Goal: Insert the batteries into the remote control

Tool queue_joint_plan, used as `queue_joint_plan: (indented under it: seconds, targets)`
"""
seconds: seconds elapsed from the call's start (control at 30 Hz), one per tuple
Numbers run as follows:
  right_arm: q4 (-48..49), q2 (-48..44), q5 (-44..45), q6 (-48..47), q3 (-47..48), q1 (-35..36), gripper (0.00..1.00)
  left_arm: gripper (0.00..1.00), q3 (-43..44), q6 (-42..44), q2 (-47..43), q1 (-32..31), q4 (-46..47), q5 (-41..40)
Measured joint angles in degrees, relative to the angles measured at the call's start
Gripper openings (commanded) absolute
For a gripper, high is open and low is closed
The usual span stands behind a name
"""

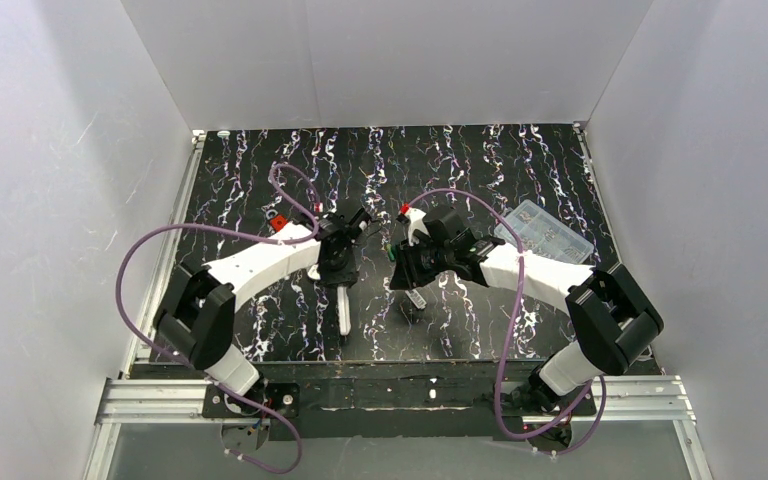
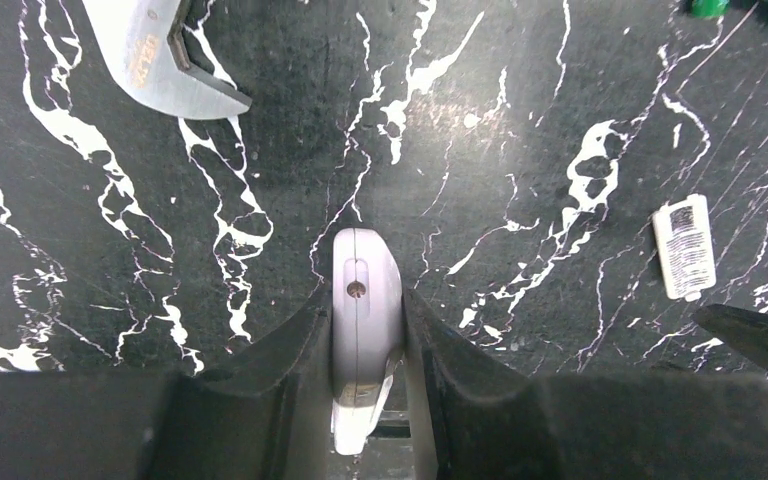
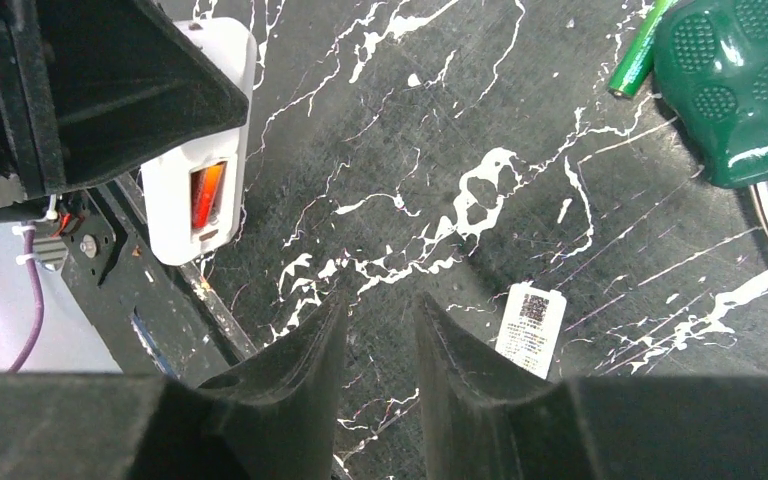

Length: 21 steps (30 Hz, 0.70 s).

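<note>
Pinching the remote control (image 2: 360,270) by its sides in my left gripper (image 2: 367,330), lower centre of that wrist's frame, probably just so the open bay is reachable. A battery (image 3: 206,195) glows orange in it, upper left of the right wrist's view. My right gripper (image 3: 380,320) hovers empty, jaws a bit apart, over the black white-veined table (image 3: 410,120) boxed in by plain white walls (image 1: 380,60).
</note>
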Motion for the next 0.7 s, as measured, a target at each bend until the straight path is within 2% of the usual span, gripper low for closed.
queue_joint_plan:
  seconds: [0.23,0.37,0.53,0.7]
  targets:
    - [0.0,0.0,1.2,-0.02,0.0,0.0,0.42,0.0,10.62,1.57,5.64,0.0,-7.45,-2.19]
    - [-0.02,0.0,1.92,0.0,0.0,0.0,0.44,0.0,12.07,2.05,6.16,0.0,-9.94,-2.84]
    - [-0.09,-0.02,3.39,-0.11,0.0,0.0,0.52,0.0,14.01,3.34,7.91,-0.02,-12.96,-4.46]
    - [-0.35,-0.09,4.39,-0.11,0.0,0.0,0.53,0.0,16.57,5.95,11.04,-0.37,-14.58,-6.82]
